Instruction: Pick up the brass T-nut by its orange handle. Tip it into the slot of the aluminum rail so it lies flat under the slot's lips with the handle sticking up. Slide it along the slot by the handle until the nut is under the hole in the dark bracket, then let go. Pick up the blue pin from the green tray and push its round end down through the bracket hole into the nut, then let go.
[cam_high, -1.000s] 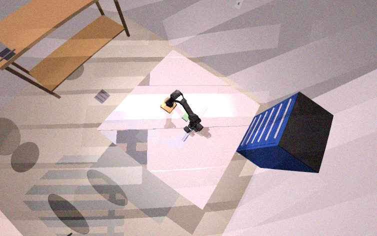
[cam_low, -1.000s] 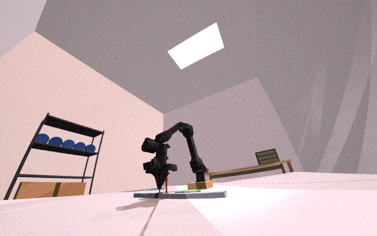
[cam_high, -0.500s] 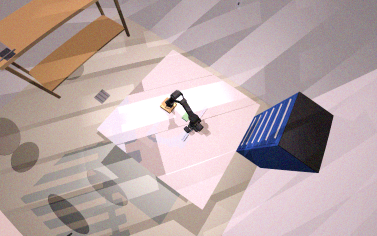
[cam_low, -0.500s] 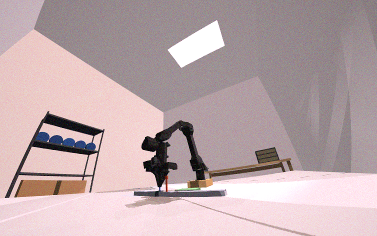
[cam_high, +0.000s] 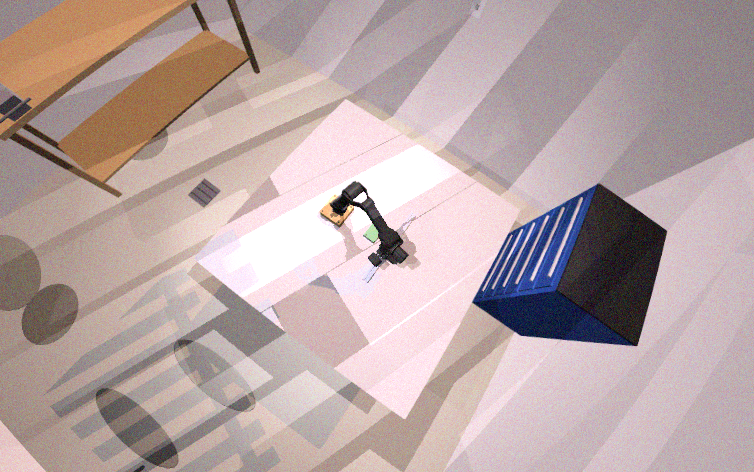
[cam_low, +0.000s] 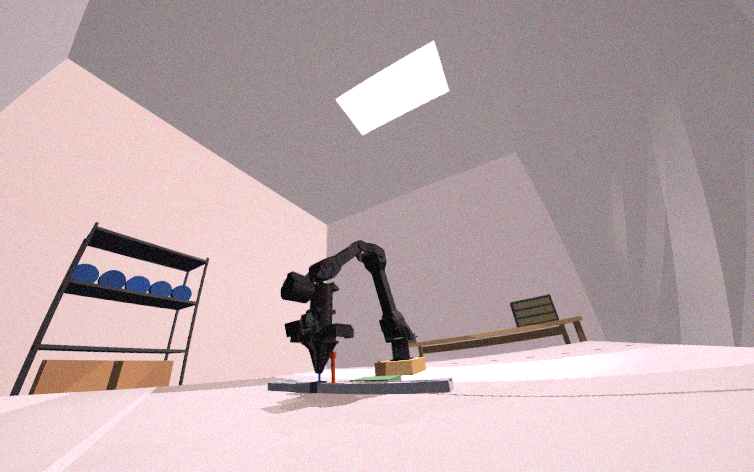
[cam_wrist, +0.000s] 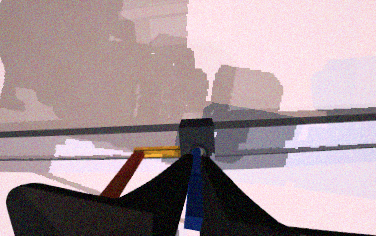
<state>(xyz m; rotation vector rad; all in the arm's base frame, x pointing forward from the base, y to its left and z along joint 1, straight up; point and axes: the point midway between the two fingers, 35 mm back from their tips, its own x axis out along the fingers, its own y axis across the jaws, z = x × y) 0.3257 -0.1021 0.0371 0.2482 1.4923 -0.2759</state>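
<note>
Black gripper (cam_low: 319, 371) (cam_wrist: 196, 159) clamped on the slim blue pin (cam_low: 319, 377) (cam_wrist: 194, 192), upright orange handle (cam_low: 333, 367) (cam_wrist: 123, 174) close beside, brass nut (cam_wrist: 159, 152) showing only in the wrist view

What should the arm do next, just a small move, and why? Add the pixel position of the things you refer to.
Probably press the blue pin (cam_low: 319, 377) (cam_wrist: 193, 192) gently straight down: the tool (cam_low: 319, 371) (cam_wrist: 196, 156) grips it upright, its lower end at the hole in the dark bracket (cam_wrist: 196, 131), with the brass nut (cam_wrist: 160, 151) reaching under there.

brightly lit from a glowing ceiling panel (cam_low: 396, 87), with grainy noise, hard-edged shadows and white glare.
</note>
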